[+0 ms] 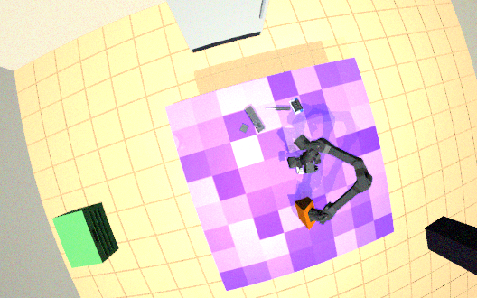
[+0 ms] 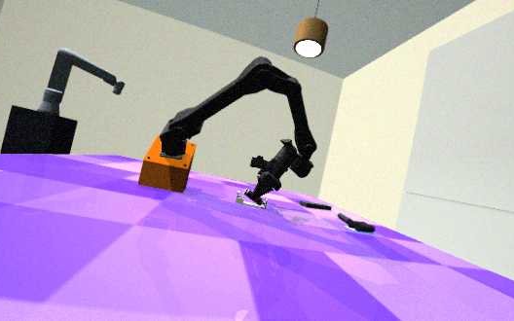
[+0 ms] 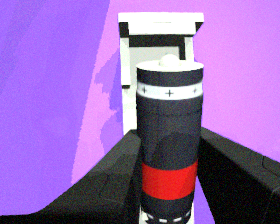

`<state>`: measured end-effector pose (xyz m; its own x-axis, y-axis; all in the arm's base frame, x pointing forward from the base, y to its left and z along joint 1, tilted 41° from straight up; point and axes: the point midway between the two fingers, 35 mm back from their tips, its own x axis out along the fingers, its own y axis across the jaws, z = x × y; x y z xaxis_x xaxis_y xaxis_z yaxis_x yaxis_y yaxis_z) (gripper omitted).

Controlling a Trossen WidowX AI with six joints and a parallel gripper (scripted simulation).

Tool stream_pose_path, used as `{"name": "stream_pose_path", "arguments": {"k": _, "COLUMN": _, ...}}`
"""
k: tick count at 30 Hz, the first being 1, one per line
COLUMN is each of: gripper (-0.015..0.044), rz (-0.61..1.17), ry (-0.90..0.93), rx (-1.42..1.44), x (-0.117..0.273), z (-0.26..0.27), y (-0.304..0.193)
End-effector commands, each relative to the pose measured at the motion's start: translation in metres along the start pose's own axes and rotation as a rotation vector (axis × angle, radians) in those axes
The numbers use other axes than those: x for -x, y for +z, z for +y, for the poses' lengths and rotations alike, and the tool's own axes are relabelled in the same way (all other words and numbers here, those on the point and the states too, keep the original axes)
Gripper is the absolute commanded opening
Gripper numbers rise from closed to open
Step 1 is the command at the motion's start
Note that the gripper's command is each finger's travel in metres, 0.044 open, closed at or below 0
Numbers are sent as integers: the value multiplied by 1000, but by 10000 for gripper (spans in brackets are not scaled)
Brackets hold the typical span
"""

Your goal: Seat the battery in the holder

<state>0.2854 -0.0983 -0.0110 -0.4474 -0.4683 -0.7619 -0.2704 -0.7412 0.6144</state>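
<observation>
The battery (image 3: 170,130), dark with a red band and a white plus-marked band, is between the fingers of my gripper (image 3: 165,137) (image 2: 258,196), which is shut on it. The white holder (image 3: 125,112) (image 2: 239,199) (image 1: 300,171) stands on the mat under the battery. In the wrist view the terminal end points toward the lip (image 3: 161,19) and is short of it, not under it. That end looks raised toward the camera, so the battery is tilted, with its flat end lower. The spring and the contact at the flat end are hidden by the battery and fingers.
A long grey part (image 1: 255,118), a small grey square (image 1: 244,127), a thin tool (image 1: 282,108) and a small dark-and-white item (image 1: 296,106) lie on the purple patchwork mat (image 1: 209,190) beyond the holder. The arm's orange base block (image 1: 305,214) (image 2: 164,170) stands on the other side.
</observation>
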Motion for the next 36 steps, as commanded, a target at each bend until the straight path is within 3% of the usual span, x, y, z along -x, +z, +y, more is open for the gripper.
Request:
{"name": "stream_pose_path", "arguments": {"k": 1, "gripper": 77, "rz": 47, "ry": -4, "rx": -5, "x": 0, "z": -1, "y": -6}}
{"name": "stream_pose_path", "arguments": {"k": 36, "gripper": 77, "rz": 218, "ry": -13, "rx": 4, "x": -6, "z": -2, "y": -2}}
